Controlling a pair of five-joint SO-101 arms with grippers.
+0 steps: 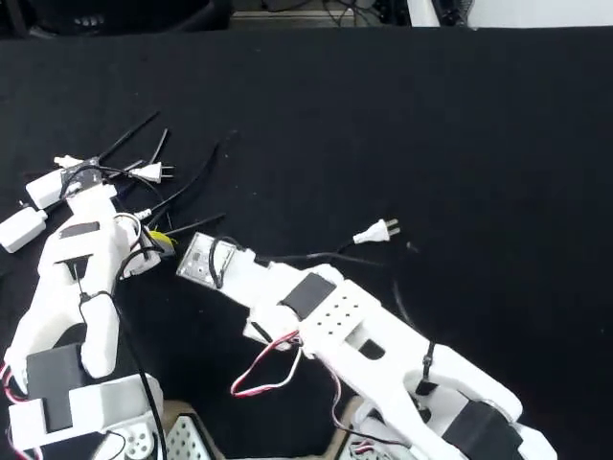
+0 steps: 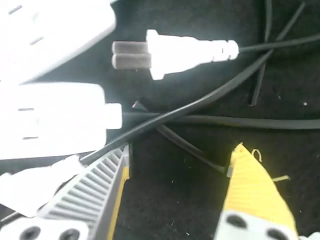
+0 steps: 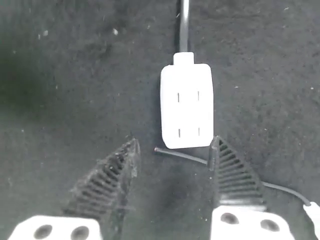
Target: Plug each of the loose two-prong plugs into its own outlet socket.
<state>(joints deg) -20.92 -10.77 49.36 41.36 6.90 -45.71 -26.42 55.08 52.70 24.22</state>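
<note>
Left gripper: spread, holding nothing. One finger is ribbed grey, the other is wrapped in yellow tape. Black cables cross on the surface just off the fingertips.

Past the cables lies a white two-prong plug, flat and unplugged. Its prongs point toward the far socket but stop short of it. The near socket lies beside the ribbed finger, with its cable leading in among the crossed ones.

Right gripper: spread, holding nothing. Its fingertips sit at the near end of a four-slot socket; contact cannot be told. All slots are vacant. The socket cable runs straight away from the gripper. A thin black wire passes between the fingers.

High view: the left arm stands at the left of the black surface, and the right arm reaches in toward it. A loose plug lies mid-surface, well apart from the left arm but near the right one. A second plug lies among cables near the left arm's tip. Whether it is the plug in the wrist view cannot be told.
</note>
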